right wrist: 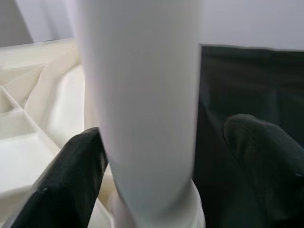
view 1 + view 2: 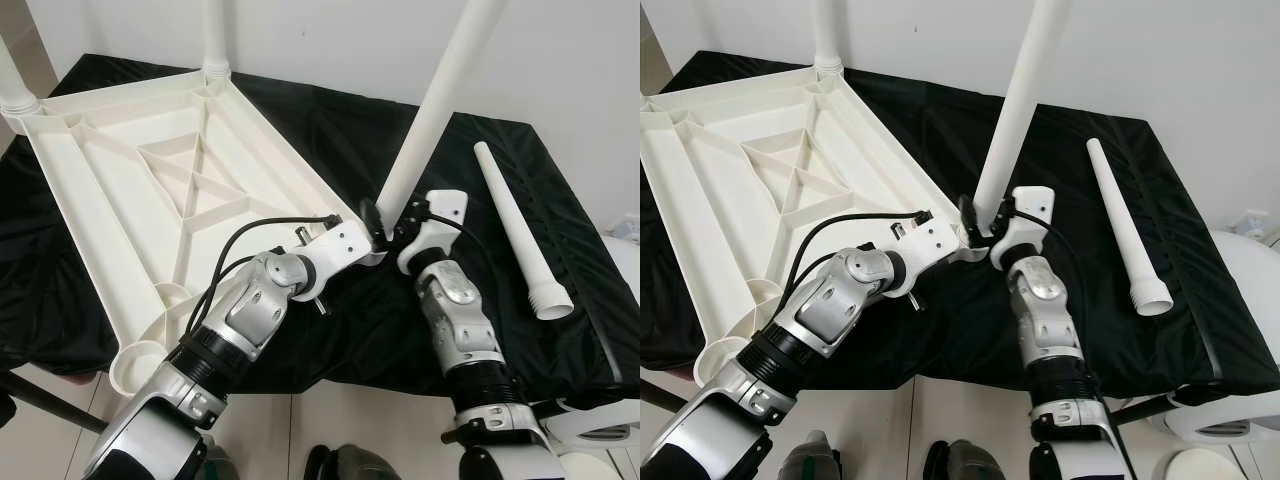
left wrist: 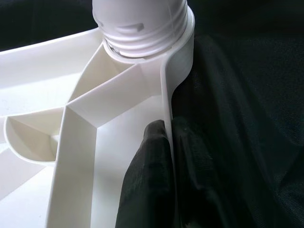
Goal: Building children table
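**Tabletop upside down, leg at its near corner**

Eye views: tabletop [image 2: 150,190] lies ribbed-side up on black cloth [image 2: 330,330]; spare leg [image 2: 520,235] lies apart.

Left wrist: left gripper [image 3: 164,156] pinches the tabletop rim.

Right wrist: right gripper [image 1: 156,156] straddles upright leg [image 1: 142,95], one finger touching, the other off it.

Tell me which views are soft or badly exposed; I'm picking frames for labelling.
Left eye view: sharp, evenly lit. Right wrist view: table leg close and blurred, finger soft. Left wrist view: tabletop rim bright, fairly crisp, black cloth underexposed.
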Motion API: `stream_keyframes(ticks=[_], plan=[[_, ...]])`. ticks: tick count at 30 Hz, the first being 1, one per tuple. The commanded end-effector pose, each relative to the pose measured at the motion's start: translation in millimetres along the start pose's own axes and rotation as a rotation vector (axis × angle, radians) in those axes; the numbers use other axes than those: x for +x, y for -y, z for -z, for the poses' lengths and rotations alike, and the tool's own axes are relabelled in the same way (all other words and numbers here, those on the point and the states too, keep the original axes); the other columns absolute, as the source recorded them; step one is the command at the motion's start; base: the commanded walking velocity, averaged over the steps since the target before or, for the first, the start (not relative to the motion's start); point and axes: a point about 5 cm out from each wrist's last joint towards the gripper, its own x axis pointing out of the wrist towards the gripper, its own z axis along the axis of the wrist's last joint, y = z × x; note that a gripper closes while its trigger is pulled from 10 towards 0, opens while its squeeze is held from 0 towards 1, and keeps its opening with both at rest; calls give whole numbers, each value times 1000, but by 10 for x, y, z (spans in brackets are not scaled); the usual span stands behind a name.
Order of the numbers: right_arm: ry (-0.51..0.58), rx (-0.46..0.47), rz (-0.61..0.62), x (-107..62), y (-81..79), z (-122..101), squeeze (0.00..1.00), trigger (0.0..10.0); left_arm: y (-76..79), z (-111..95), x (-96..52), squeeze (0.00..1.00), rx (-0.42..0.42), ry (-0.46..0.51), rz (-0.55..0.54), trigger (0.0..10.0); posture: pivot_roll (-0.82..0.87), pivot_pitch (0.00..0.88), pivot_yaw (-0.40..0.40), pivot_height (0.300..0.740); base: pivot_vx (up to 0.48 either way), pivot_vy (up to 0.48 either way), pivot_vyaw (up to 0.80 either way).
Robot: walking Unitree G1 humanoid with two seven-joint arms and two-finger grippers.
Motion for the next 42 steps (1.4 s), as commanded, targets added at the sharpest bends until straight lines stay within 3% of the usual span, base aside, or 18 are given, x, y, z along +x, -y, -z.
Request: stream_keyframes(ticks=[1, 4, 8, 11, 24, 25, 29, 30, 38, 39, 42], plan=[[-16, 11, -37, -32, 46, 47, 0, 10000, 57, -114, 24, 0, 28, 34, 27, 10000, 82, 25, -131, 740, 0, 0, 0], [-38, -15, -164, -59, 191, 46, 0, 10000, 36, -112, 19, 0, 27, 34, 23, 10000, 81, 27, -125, 740, 0, 0, 0], [-52, -3, -226, -56, 246, 39, 0, 10000, 23, -110, 16, 0, 28, 33, 20, 10000, 81, 27, -122, 740, 0, 0, 0], [-62, -51, -297, 24, 335, -25, 0, 10000, 7, -114, 12, 0, 31, 34, 19, 10000, 82, 26, -113, 740, 0, 0, 0], [-99, -113, -392, 205, 356, -103, 0, 10000, -19, -131, 9, 0, 37, 36, 15, 10000, 91, 23, -110, 740, 0, 0, 0], [-114, -117, -403, 211, 349, -90, 0, 4196, -23, -132, 8, 0, 38, 37, 13, 10000, 93, 22, -112, 740, 0, 0, 0], [-125, -121, -416, 214, 346, -74, 0, 3765, -26, -133, 7, 0, 38, 36, 11, 10000, 93, 22, -112, 740, 0, 0, 0], [-139, -119, -430, 211, 346, -53, 0, 0, -28, -134, 5, 0, 39, 36, 10, 10000, 93, 23, -112, 740, 0, 0, 0], [-171, -131, -455, 158, 385, 4, 0, 0, -25, -136, 2, 0, 37, 39, 11, 10000, 90, 26, -112, 740, 0, 0, 0], [-162, -123, -436, 153, 409, -1, 0, 10000, -19, -139, 1, 0, 37, 40, 13, 10000, 90, 27, -113, 740, 0, 0, 0], [-152, -113, -428, 152, 415, -7, 0, 10000, -15, -140, 0, 0, 36, 40, 13, 10000, 90, 27, -113, 740, 0, 0, 0]])
